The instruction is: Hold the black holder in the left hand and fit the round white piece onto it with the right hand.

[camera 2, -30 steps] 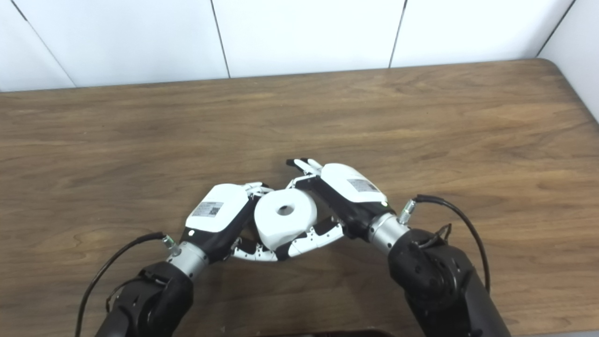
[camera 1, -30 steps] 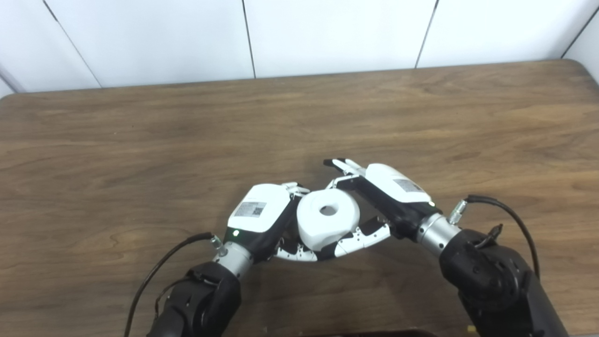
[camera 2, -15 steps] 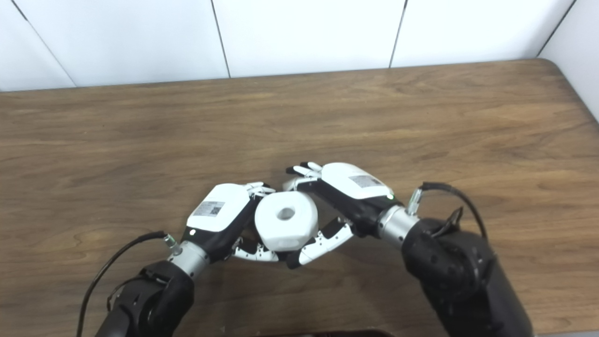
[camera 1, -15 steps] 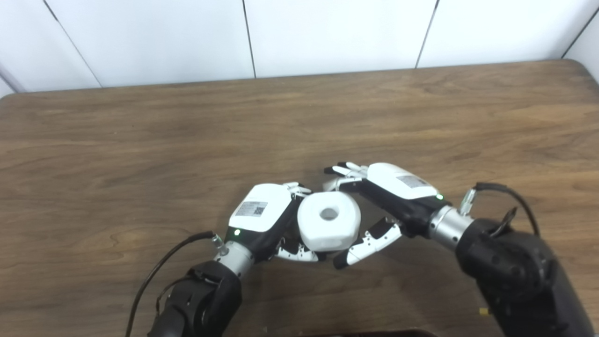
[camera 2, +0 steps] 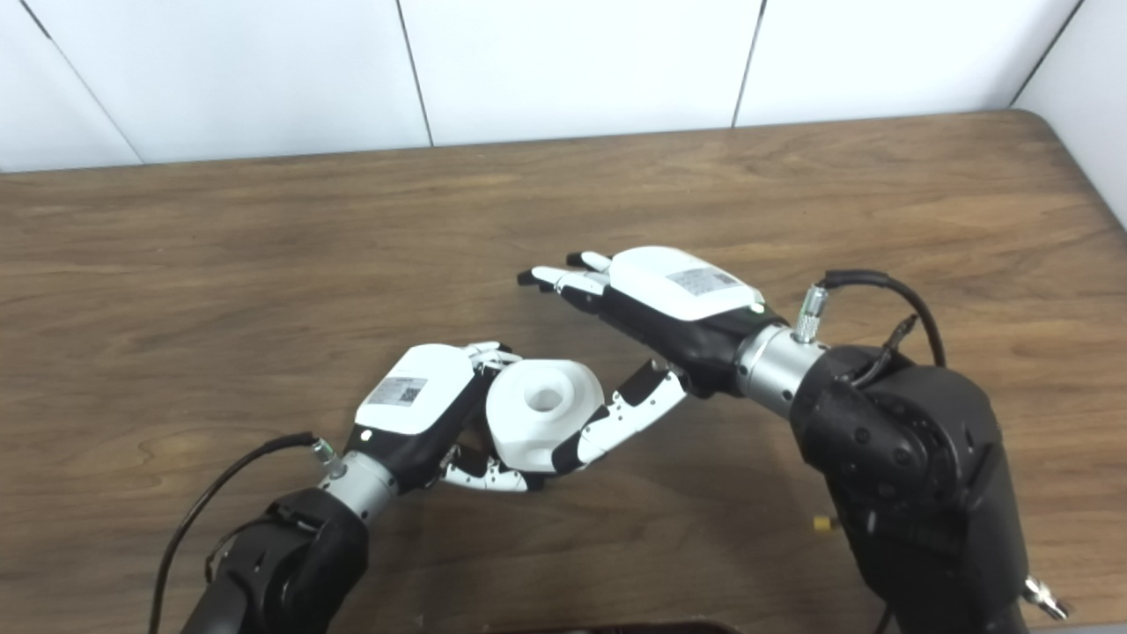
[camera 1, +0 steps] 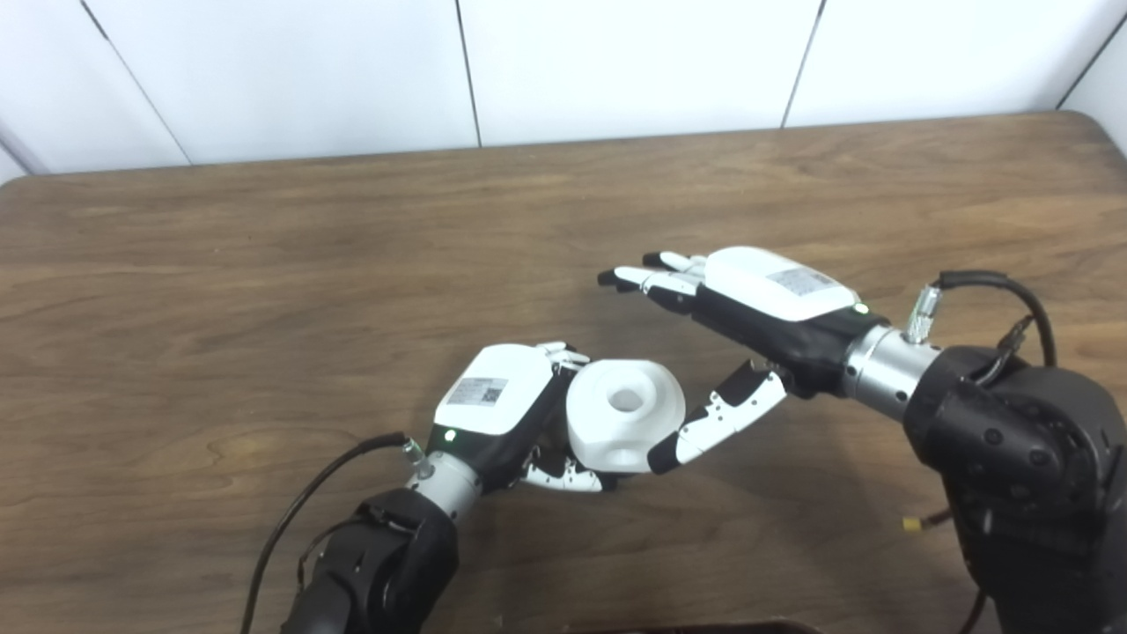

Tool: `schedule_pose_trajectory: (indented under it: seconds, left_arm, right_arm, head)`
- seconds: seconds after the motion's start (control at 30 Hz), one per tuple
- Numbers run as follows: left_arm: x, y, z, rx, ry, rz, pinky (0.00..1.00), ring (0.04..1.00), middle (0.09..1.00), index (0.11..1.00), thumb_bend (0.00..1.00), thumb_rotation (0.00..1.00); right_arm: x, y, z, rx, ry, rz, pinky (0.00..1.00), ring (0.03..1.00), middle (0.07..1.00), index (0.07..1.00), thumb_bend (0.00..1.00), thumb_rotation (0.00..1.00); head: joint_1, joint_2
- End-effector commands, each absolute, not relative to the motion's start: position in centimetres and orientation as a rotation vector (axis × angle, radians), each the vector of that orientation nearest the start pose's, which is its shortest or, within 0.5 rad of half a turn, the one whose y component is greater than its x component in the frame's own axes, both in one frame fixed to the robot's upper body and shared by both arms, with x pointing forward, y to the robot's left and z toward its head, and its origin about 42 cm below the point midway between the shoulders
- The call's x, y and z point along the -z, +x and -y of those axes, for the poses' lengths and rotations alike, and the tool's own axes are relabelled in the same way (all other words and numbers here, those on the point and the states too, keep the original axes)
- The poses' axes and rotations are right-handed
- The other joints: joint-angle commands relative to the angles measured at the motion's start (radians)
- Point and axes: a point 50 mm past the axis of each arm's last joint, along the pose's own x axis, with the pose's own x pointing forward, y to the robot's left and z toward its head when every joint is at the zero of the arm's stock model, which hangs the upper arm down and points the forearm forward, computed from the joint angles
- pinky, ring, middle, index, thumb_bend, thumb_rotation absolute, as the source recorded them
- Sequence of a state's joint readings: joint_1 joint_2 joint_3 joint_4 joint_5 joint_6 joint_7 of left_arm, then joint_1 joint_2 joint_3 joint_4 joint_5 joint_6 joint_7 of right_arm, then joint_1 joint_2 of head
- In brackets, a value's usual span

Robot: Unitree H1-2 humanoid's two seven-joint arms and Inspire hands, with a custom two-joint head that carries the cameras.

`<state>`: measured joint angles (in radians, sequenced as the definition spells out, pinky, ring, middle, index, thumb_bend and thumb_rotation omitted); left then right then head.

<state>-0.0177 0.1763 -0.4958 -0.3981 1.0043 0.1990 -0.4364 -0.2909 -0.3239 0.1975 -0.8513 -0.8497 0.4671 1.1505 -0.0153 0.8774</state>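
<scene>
The round white piece (camera 1: 625,423), a chunky ring with a hole on top, rests against the palm side of my left hand (camera 1: 497,401). That hand's fingers (camera 1: 563,475) curl under and around it, so it is shut on the piece. No black holder shows; anything beneath the piece is hidden by the hand and the piece. My right hand (camera 1: 748,304) hovers up and to the right with its fingers spread, open and holding nothing. Its thumb (camera 1: 718,418) points down-left and ends just beside the white piece; whether it touches cannot be told.
The brown wooden table (camera 1: 264,264) runs back to a white panelled wall (camera 1: 616,62). Its right edge (camera 2: 1087,176) is near my right arm. Cables loop off both wrists. A tiny yellow plug hangs on a lead from the right forearm.
My right hand has let go of the white piece, opened, and risen away up and to the right. The piece stays in my left hand, tipped slightly.
</scene>
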Motion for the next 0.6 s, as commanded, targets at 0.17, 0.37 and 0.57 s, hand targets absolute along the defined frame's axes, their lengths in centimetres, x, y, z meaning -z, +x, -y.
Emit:
schedule_pose_trajectory:
  seconds: [0.17,0.37,0.57]
  left_arm:
    - [-15.0,23.5,-12.7,0.653,1.153,0.111,0.82,0.877,0.800,0.486,0.52,0.05]
    - [-15.0,23.6,-12.8,0.653,1.165,0.106,0.83,0.878,0.798,0.486,0.52,0.05]
    - [-15.0,23.6,-12.8,0.649,1.169,0.100,0.83,0.875,0.796,0.487,0.52,0.05]
  right_arm:
    - [-31.7,25.0,19.5,-0.700,-1.221,0.177,1.00,1.000,0.924,0.958,1.00,0.59]
    - [-32.2,25.1,19.9,-0.672,-1.208,0.181,1.00,1.000,0.936,0.972,1.00,0.60]
    - [-32.8,24.9,20.4,-0.639,-1.211,0.181,1.00,1.000,0.951,0.984,1.00,0.60]
  head:
    - [0.000,0.000]
    - [0.002,-0.002]
    - [0.002,-0.004]
